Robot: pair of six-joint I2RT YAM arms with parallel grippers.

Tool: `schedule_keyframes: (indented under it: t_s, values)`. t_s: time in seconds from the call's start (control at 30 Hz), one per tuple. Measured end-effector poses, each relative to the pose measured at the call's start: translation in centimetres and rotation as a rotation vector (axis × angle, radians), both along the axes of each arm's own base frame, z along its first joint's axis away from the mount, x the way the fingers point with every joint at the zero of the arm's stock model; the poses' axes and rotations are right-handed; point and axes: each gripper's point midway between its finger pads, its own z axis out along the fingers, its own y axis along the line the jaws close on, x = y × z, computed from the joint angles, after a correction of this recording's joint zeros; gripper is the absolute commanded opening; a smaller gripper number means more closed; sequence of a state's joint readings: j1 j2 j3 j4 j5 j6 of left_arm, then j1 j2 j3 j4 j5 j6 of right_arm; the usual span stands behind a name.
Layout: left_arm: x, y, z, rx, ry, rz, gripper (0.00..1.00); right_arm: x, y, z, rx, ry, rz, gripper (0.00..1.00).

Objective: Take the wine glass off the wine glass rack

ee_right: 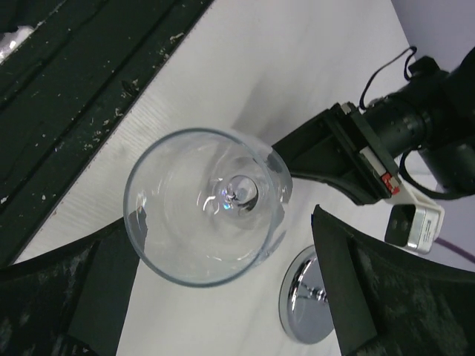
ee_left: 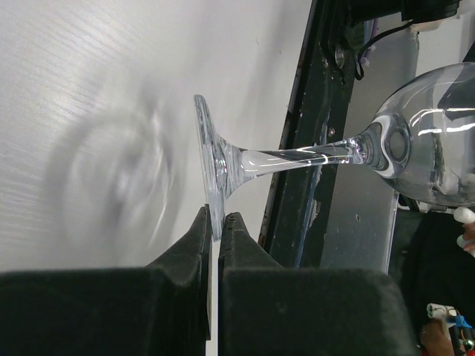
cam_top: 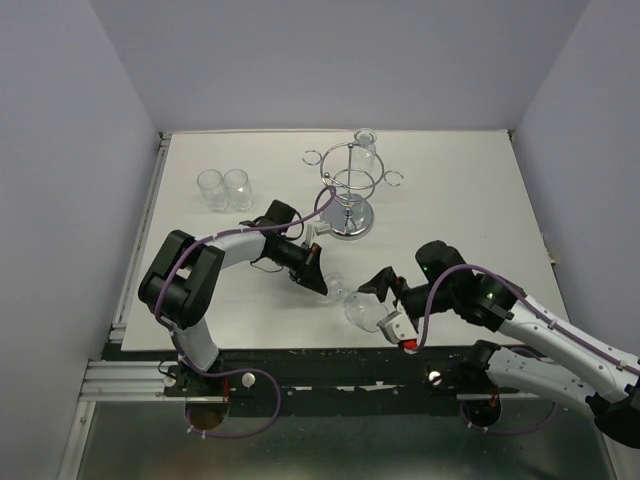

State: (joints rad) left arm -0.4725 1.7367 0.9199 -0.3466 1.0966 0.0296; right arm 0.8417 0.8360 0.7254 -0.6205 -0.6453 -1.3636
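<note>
The jaws of my left gripper are clenched on the foot of the wine glass. It lies sideways in the air at the table's near edge, off the rack. My right gripper stands wide either side of the bowl. I'd close it softly, centred, before the left lets go.

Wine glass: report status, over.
Left gripper shut on the wine glass foot, glass sideways, off the wine glass rack. Right gripper open around the bowl. Nothing seen in the way.
</note>
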Motion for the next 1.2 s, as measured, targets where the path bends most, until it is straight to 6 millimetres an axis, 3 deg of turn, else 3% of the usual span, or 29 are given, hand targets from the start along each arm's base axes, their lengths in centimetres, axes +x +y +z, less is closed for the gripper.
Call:
schedule_keyframes:
  t_s: [0.3, 0.73, 1.0, 1.2]
  values:
    - [-0.9, 0.5, -0.5, 0.016, 0.067, 0.022, 0.00, -1.8, 1.4, -0.4, 0.043, -0.026, 0.157, 0.93]
    - [-1.5, 0.7, -0.8, 0.020, 0.111, 0.031, 0.00, -1.7, 1.6, -1.3, 0.046, -0.033, 0.163, 0.91]
    - [-1.5, 0.7, -0.8, 0.020, 0.110, 0.031, 0.00, -1.3, 1.6, -1.7, 0.029, -0.013, 0.140, 0.79]
    - [-1.5, 0.7, -0.7, 0.020, 0.115, 0.031, 0.31, -1.1, 1.3, -1.6, 0.039, -0.023, 0.110, 0.69]
